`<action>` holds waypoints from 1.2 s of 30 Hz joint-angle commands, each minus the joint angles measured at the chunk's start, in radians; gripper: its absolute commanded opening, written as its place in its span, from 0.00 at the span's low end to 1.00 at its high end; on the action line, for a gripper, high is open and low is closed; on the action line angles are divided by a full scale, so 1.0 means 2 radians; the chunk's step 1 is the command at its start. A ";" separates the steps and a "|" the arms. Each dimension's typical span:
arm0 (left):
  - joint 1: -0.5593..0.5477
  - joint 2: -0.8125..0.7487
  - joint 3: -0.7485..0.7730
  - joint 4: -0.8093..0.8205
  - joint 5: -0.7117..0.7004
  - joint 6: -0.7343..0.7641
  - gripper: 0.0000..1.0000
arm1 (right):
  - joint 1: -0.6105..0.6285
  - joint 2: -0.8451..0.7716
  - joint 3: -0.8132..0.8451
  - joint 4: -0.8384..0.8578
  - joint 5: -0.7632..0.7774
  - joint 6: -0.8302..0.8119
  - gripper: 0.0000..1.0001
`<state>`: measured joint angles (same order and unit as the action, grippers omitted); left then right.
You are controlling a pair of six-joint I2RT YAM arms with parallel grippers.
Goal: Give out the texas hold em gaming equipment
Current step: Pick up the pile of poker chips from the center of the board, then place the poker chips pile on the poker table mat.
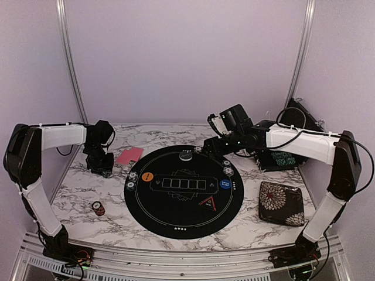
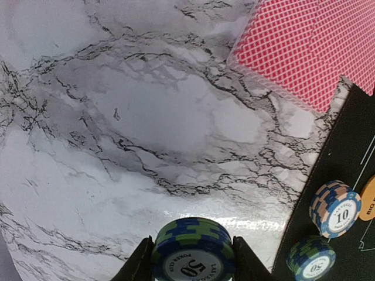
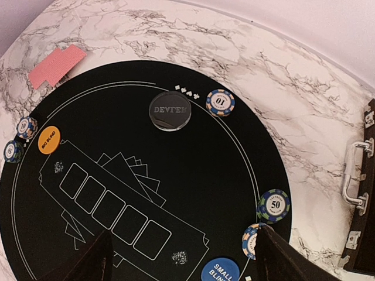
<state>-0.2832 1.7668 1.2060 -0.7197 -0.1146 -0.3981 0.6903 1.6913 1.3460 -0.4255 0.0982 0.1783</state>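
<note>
My left gripper (image 2: 192, 260) is shut on a green-and-blue 50 chip stack (image 2: 192, 249), held over the marble left of the mat (image 1: 184, 219). Pink-red-backed cards (image 2: 310, 47) lie beyond it. A 10 chip stack (image 2: 335, 209), a 50 stack (image 2: 310, 257) and the orange button (image 2: 369, 199) sit on the mat's left edge. My right gripper (image 3: 187, 263) hangs open and empty above the mat's far right part. Below it are the dealer disc (image 3: 170, 110), a 10 stack (image 3: 220, 102), a 50 stack (image 3: 273, 205), another stack (image 3: 252, 240) half hidden by a finger, and the blue button (image 3: 220, 270). A triangle marker (image 1: 209, 203) lies on the mat.
An orange-striped chip stack (image 1: 98, 208) stands alone on the marble at the front left. A floral-patterned case (image 1: 281, 202) lies right of the mat. An open black box (image 1: 287, 158) with a metal handle (image 3: 357, 175) sits at the back right. Walls enclose the table.
</note>
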 commanded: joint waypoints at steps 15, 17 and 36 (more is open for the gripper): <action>-0.086 0.134 0.220 -0.080 -0.011 -0.007 0.36 | -0.015 -0.030 -0.031 0.024 -0.005 -0.001 0.81; -0.097 0.156 0.250 -0.086 -0.009 -0.009 0.36 | -0.016 -0.032 -0.034 0.025 -0.006 -0.001 0.81; -0.204 0.365 0.567 -0.163 0.020 -0.027 0.36 | -0.025 -0.047 -0.059 0.029 -0.005 0.004 0.81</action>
<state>-0.6575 2.4500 2.2738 -0.9779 -0.1089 -0.4301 0.6498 1.6421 1.2255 -0.3893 0.0875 0.1799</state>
